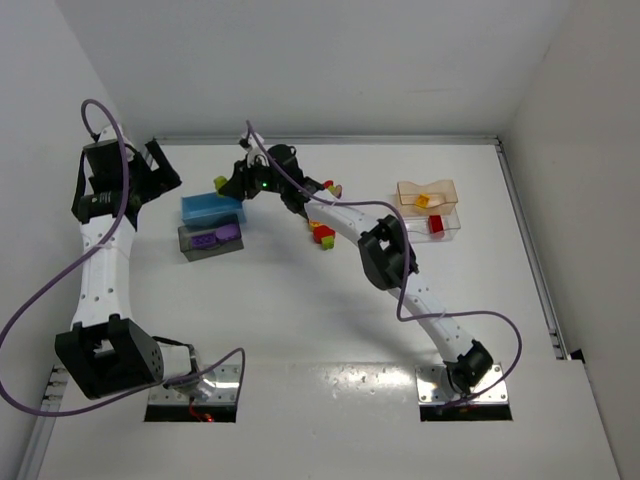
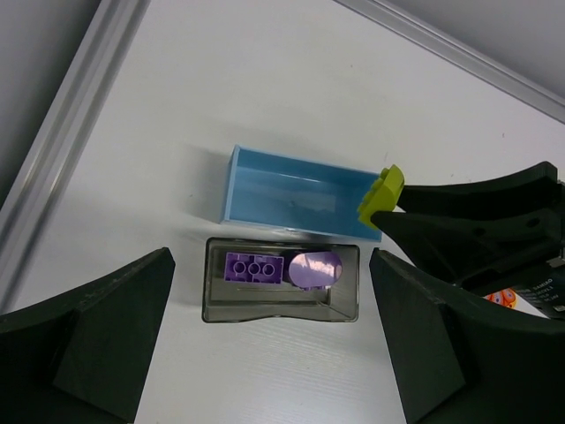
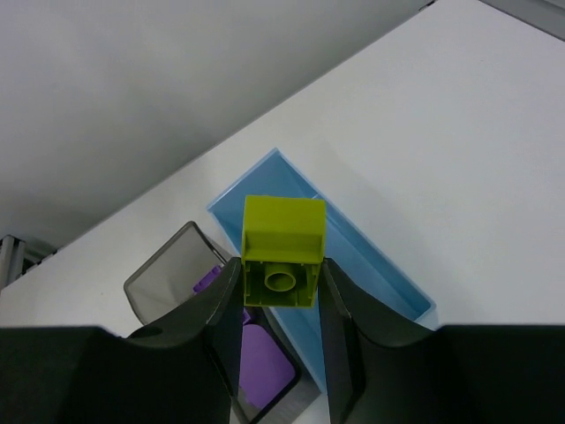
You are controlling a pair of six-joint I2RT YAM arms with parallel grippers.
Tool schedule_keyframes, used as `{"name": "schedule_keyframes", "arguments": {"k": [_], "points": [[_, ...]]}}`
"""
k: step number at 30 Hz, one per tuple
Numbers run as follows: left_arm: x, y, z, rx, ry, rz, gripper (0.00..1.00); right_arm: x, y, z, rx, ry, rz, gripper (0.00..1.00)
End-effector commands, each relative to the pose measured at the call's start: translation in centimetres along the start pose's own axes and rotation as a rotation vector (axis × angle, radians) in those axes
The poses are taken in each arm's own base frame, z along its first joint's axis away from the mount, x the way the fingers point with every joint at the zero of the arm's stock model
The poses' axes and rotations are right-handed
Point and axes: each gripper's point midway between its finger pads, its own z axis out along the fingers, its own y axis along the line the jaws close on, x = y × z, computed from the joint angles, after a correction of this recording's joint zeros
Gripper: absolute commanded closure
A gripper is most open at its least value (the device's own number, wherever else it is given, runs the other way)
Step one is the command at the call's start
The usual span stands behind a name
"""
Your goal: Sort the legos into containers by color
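My right gripper point(image 3: 281, 284) is shut on a lime green lego point(image 3: 282, 254) and holds it over the near end of the open blue tub point(image 3: 375, 265). The left wrist view shows that lego point(image 2: 381, 193) at the blue tub's point(image 2: 291, 190) right end. The dark grey tub point(image 2: 281, 305) beside it holds two purple legos point(image 2: 254, 268). My left gripper point(image 2: 269, 353) is open and empty to the left of the tubs. A tan container at the right holds a yellow-orange lego point(image 1: 423, 200) and a clear one holds a red lego point(image 1: 436, 225).
Loose legos lie mid-table: a red, yellow and green cluster point(image 1: 323, 235) and others point(image 1: 330, 187) partly hidden under the right arm. The back wall rail point(image 1: 330, 140) runs just behind the tubs. The left wall is close to the left arm point(image 1: 105, 250).
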Motion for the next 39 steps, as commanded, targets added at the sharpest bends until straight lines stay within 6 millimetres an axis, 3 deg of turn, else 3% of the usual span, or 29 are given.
{"name": "schedule_keyframes", "arguments": {"k": [1, 11, 15, 16, 17, 18, 19, 20, 21, 22, 23, 24, 25, 26, 27, 28, 29, 30, 31, 32, 33, 34, 35, 36, 37, 39], "points": [[-0.9, -0.2, -0.5, 0.018, -0.042, -0.027, 0.0, -1.5, -0.4, 0.8, 0.013, -0.078, -0.038, 0.66], [-0.7, -1.1, 0.1, 0.073, -0.027, -0.025, 0.0, -2.6, -1.0, 0.9, 0.052, -0.112, -0.046, 0.21], [-0.4, -2.3, 0.4, 0.151, -0.017, 0.003, 0.0, -5.9, -0.3, -0.4, 0.058, -0.136, -0.114, 0.16], [-0.4, -3.0, 0.3, 0.173, -0.019, 0.011, 0.0, -9.5, 1.4, -1.6, 0.047, -0.178, -0.145, 0.14], [-0.3, -3.4, 0.6, 0.183, -0.017, 0.016, 0.0, -9.6, 0.3, -2.7, 0.08, -0.171, -0.146, 0.14], [0.1, -4.5, 0.6, 0.208, -0.008, 0.03, 0.0, -11.2, 0.4, -3.8, 0.089, -0.19, -0.165, 0.14], [0.6, -5.1, 1.4, 0.22, 0.009, 0.037, 0.0, -13.0, -1.0, -5.4, 0.136, -0.211, -0.199, 0.14], [1.2, -5.6, 1.8, 0.222, 0.026, 0.045, 0.0, -16.1, -0.3, -7.5, 0.15, -0.233, -0.222, 0.14], [1.5, -7.6, 1.9, 0.259, 0.034, 0.072, 0.0, -17.2, -0.7, -8.7, 0.17, -0.228, -0.229, 0.14], [1.6, -8.4, 2.3, 0.258, 0.03, 0.097, 0.0, -18.3, -3.0, -10.7, 0.221, -0.217, -0.23, 0.16], [2.4, -9.1, 3.1, 0.262, 0.057, 0.109, 0.0, -18.2, -3.6, -12.2, 0.223, -0.149, -0.223, 0.17], [2.7, -11.3, 3.2, 0.301, 0.054, 0.146, 0.0, -19.2, -4.1, -14.0, 0.228, -0.128, -0.218, 0.2], [2.8, -12.2, 3.6, 0.308, 0.049, 0.171, 0.0, -19.7, -6.5, -16.7, 0.26, -0.101, -0.189, 0.21], [3.2, -13.4, 3.9, 0.328, 0.062, 0.184, 0.0, -18.2, -7.8, -18.6, 0.306, -0.014, -0.129, 0.21], [4.1, -15.4, 4.8, 0.351, 0.083, 0.221, 0.0, -18.7, -8.2, -20.8, 0.329, 0.011, -0.126, 0.21], [4.4, -16.3, 5.4, 0.35, 0.091, 0.234, 0.0, -17.1, -9.7, -22.7, 0.378, 0.066, -0.091, 0.21], [4.9, -17.2, 5.9, 0.356, 0.1, 0.246, 0.0, -15.7, -11.8, -26.0, 0.447, 0.134, -0.067, 0.21], [6.5, -18.1, 7.5, 0.362, 0.143, 0.27, 0.0, -14.9, -12.6, -27.9, 0.487, 0.166, -0.054, 0.21], [6.2, -20.6, 7.5, 0.397, 0.128, 0.289, 0.0, -12.6, -13.9, -29.9, 0.547, 0.225, -0.019, 0.21], [6.6, -21.8, 8.0, 0.415, 0.134, 0.314, 0.0, -13.5, -14.1, -32.9, 0.586, 0.222, -0.019, 0.21], [7.0, -22.9, 8.7, 0.421, 0.139, 0.325, 0.0, -12.7, -14.4, -34.7, 0.606, 0.255, -0.014, 0.22], [8.0, -25.1, 10.1, 0.447, 0.152, 0.353, 0.0, -10.6, -15.0, -36.3, 0.636, 0.298, 0.024, 0.22], [8.6, -26.1, 10.7, 0.456, 0.166, 0.363, 0.0, -10.3, -15.6, -38.4, 0.668, 0.304, 0.042, 0.22], [9.3, -27.2, 11.3, 0.473, 0.185, 0.371, 0.0, -11.1, -15.0, -39.9, 0.683, 0.291, 0.028, 0.22], [10.0, -28.2, 11.9, 0.484, 0.196, 0.394, 0.0, -9.2, -14.9, -41.0, 0.695, 0.319, 0.065, 0.22], [11.7, -31.7, 13.3, 0.541, 0.208, 0.449, 0.0, -8.6, -14.9, -43.3, 0.727, 0.322, 0.081, 0.22]]}}
